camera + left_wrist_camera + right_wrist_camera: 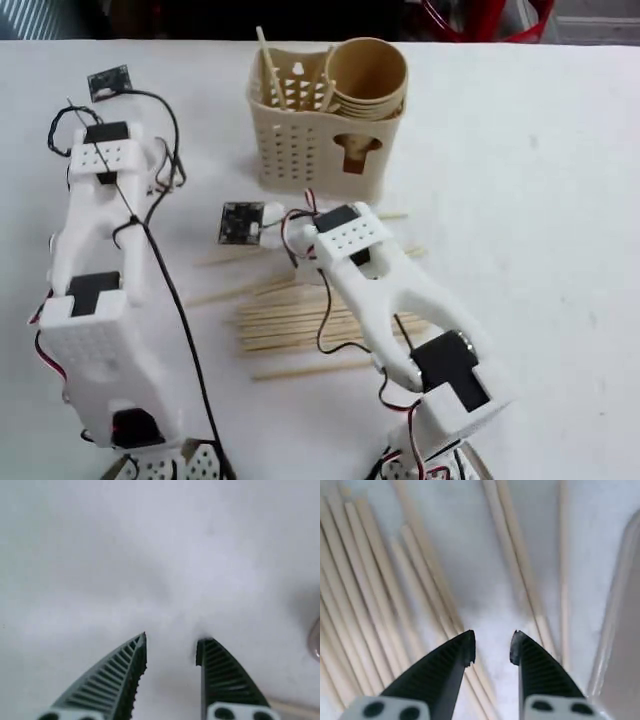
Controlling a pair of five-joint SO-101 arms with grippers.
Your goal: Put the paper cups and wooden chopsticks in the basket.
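Observation:
A cream perforated basket (300, 150) stands at the back middle of the white table. Stacked paper cups (368, 75) sit in it beside a few upright wooden chopsticks (270, 70). Many more chopsticks (285, 322) lie loose in front of the basket. My right arm (345, 240) hangs over this pile. Its gripper (492, 639) is open just above the chopsticks (375, 605), with one stick running under the gap and the basket wall (620, 625) close beside it. My left arm (100, 155) is at the far left, its gripper (172, 641) open over bare table.
Two small black camera boards (241, 222) (108, 82) sit off the arms' wrists. A black cable (170, 290) trails along the left arm. A red object (480, 15) lies beyond the table's back edge. Bare table stretches to the right of the basket.

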